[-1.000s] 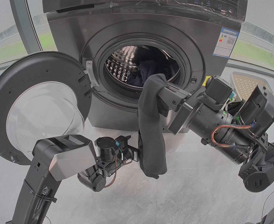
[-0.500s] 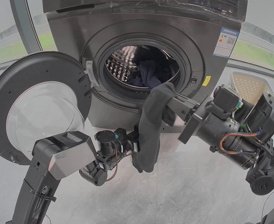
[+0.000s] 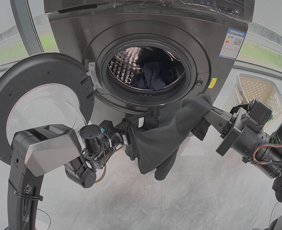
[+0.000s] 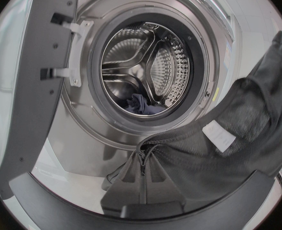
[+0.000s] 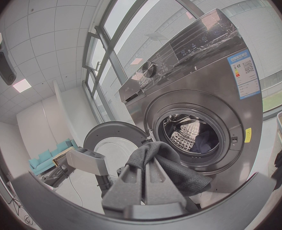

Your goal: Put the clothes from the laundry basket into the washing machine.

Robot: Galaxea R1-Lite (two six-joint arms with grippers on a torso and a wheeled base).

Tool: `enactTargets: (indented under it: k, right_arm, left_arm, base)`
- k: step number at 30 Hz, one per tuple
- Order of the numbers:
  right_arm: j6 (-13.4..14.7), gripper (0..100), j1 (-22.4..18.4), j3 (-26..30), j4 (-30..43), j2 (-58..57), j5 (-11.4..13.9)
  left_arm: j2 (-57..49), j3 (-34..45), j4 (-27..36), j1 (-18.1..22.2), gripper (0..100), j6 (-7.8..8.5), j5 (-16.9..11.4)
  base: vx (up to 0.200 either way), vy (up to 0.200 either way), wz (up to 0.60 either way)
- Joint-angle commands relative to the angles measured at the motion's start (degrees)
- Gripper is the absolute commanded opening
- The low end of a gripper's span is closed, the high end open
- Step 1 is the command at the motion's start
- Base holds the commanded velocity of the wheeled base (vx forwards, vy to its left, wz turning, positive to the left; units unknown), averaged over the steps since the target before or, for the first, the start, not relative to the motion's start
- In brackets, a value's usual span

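A second ago the dark grey garment (image 3: pixel 166 128) dangled long and narrow from the right jaws, high up at the mouth of the grey front-loading washing machine (image 3: pixel 147 26), with the left jaws nosing in at its lower end. Then it all changed: the right arm (image 3: pixel 253 138) swung out to the robot's right, away from the opening, while the left arm (image 3: pixel 48 150) took hold and drew off to the left. The garment opened out into a wide sling between them, below the door ring and above the pale floor (image 3: pixel 179 202), one tail drooping from the middle. The left jaws were pinched tight on the hem by the white label, and the right jaws were closed hard on the opposite end, cloth bunched over their tips. So the piece was not in yet; it hung in front of the machine, just under the shiny steel drum (image 3: pixel 128 64), where a dark blue cloth (image 3: pixel 152 77) already lay. The round glass-centred door (image 3: pixel 38 96) stood swung wide to the left, and the beige perforated laundry basket (image 3: pixel 259 90) sat beside the machine on the right. By my reading, the spread was a set-up for a two-armed feed into the drum, and that drooping tail could snag on the door ring.
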Motion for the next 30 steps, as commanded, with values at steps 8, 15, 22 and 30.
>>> enactTargets:
  k: [8,15,22,30]
  right_arm:
    - [0.3,0,-4.1,4.4,-0.2,0.1,0.2]
    - [0.1,0,-5.5,3.7,-1.4,2.2,0.2]
    - [-0.3,0,-5.5,4.2,-0.8,2.7,0.1]
    - [-4.5,0,-5.4,6.2,-1.4,8.6,0.5]
  left_arm:
    - [-14.9,13.4,-0.7,-0.5,0,0.31,0.2]
    - [-18.9,18.1,-0.8,0.0,0,0.31,0.0]
    - [-27.1,21.0,-0.8,-0.4,0,0.05,-0.8]
    - [-27.9,20.2,-0.8,-0.1,0,0.31,-1.8]
  base:
    - [0.000,0.000,0.00]
    - [0.000,0.000,0.00]
    - [0.000,0.000,0.00]
    - [0.000,0.000,0.00]
